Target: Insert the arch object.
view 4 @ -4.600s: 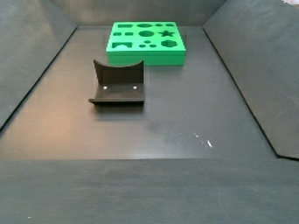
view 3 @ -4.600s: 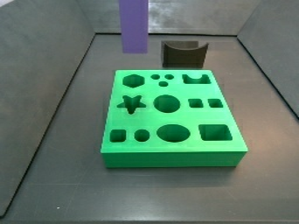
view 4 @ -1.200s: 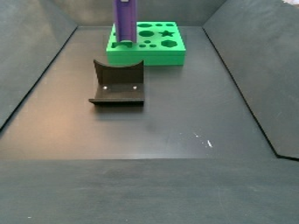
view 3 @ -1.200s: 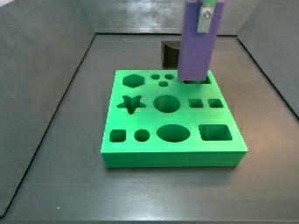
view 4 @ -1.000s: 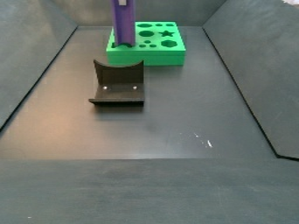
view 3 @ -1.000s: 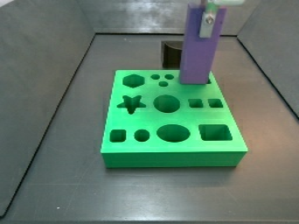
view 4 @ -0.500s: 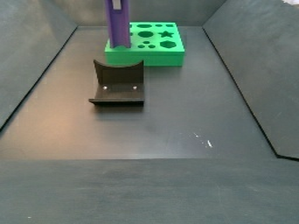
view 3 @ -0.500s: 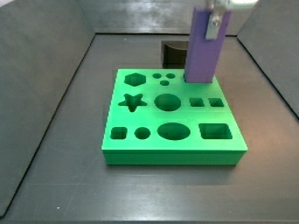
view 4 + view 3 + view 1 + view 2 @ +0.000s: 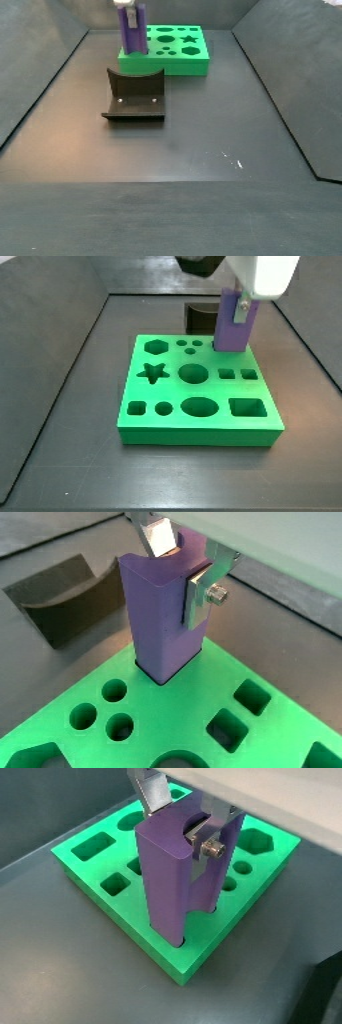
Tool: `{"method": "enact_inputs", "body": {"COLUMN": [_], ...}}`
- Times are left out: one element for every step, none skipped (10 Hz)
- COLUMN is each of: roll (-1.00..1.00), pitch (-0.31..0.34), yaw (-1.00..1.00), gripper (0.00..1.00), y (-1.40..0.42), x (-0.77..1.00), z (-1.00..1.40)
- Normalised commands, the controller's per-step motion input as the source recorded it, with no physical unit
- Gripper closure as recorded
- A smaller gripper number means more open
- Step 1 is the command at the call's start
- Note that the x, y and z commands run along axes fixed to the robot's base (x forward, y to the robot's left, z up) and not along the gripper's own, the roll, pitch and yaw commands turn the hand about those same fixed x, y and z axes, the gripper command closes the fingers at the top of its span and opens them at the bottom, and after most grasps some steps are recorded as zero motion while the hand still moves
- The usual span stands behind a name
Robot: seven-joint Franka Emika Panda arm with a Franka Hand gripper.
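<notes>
The arch object (image 9: 234, 326) is a tall purple bar standing upright at the far right corner of the green board (image 9: 201, 431). My gripper (image 9: 242, 300) is shut on its upper end. In both wrist views the silver fingers (image 9: 197, 594) (image 9: 211, 838) press on two opposite faces of the bar (image 9: 160, 622) (image 9: 178, 883), which has a curved notch in its top. Its lower end sits inside a dark cutout near the board's corner (image 9: 183, 973). In a side view the bar (image 9: 130, 30) stands at the near left corner of the board (image 9: 174, 55).
The dark fixture (image 9: 134, 95) stands on the floor in front of the board in a side view, and behind the board in another (image 9: 201, 316); it also shows in a wrist view (image 9: 60, 597). The board has several other empty cutouts. Grey walls enclose the floor.
My gripper has come down with the arch object over the board's corner cutout. The bar now shows shorter above the board, its lower end sunk into the cutout.
</notes>
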Motion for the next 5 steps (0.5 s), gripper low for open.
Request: {"method": "enact_inputs", "body": {"roll": [0.05,0.05,0.06,0.04,0.0], "pitch": [0.036,0.05,0.06,0.06,0.0], "yaw": [-0.18,-0.18,-0.16,-0.11,0.0], "gripper": [1.0,1.0,1.0,1.0,1.0], "y": [0.0,0.0,0.0,0.0,0.0], "x": [0.13,0.13,0.13,0.06,0.0], "z": [-0.32,-0.29,-0.26,-0.15,0.0]}}
